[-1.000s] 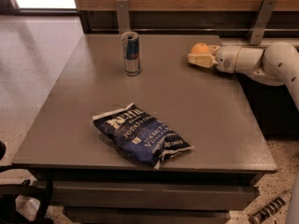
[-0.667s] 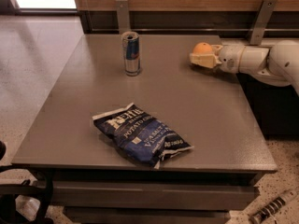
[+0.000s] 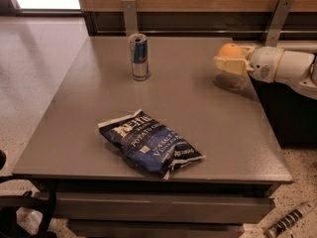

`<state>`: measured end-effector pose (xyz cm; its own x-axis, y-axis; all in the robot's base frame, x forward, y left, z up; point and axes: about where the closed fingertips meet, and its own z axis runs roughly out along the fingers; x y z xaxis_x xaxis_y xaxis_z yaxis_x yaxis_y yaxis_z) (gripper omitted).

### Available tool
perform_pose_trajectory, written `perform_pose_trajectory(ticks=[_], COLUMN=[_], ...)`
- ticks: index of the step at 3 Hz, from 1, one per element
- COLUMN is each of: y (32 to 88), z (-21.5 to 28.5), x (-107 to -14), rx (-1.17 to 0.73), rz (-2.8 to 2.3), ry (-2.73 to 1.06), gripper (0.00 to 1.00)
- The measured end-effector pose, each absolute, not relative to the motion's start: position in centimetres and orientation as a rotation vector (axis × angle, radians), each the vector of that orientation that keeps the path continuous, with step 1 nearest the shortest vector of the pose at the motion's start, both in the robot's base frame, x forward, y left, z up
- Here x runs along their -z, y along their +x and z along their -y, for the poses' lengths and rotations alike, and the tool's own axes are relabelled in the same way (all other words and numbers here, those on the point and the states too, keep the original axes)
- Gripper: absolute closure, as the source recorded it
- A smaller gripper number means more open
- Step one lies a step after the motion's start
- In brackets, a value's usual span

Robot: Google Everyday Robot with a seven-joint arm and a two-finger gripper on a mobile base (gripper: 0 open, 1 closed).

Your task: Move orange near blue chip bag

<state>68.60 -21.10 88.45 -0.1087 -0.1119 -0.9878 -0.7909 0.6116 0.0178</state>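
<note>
The orange (image 3: 230, 49) is held in my gripper (image 3: 230, 61) at the table's far right edge, raised a little above the surface, with its shadow on the table below. The gripper's pale fingers (image 3: 229, 64) close around the fruit's lower part. The white arm reaches in from the right. The blue chip bag (image 3: 148, 144), dark navy with white lettering, lies flat near the table's front edge, well to the left of and nearer than the gripper.
A slim blue-and-silver drink can (image 3: 139, 57) stands upright at the back left of the grey table (image 3: 74, 118). A wooden wall with metal brackets (image 3: 130, 15) runs behind the table. The floor lies to the left.
My gripper with the orange has risen slightly off the table and shifted a little to the right. The bag and can have not moved.
</note>
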Motion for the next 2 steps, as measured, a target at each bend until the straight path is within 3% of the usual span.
perform_pose_trajectory(ticks=[2], y=[58.2], z=[21.8], x=[-89.6], rx=[-0.724], rz=[-1.566], ry=[-0.819], gripper=[1.00])
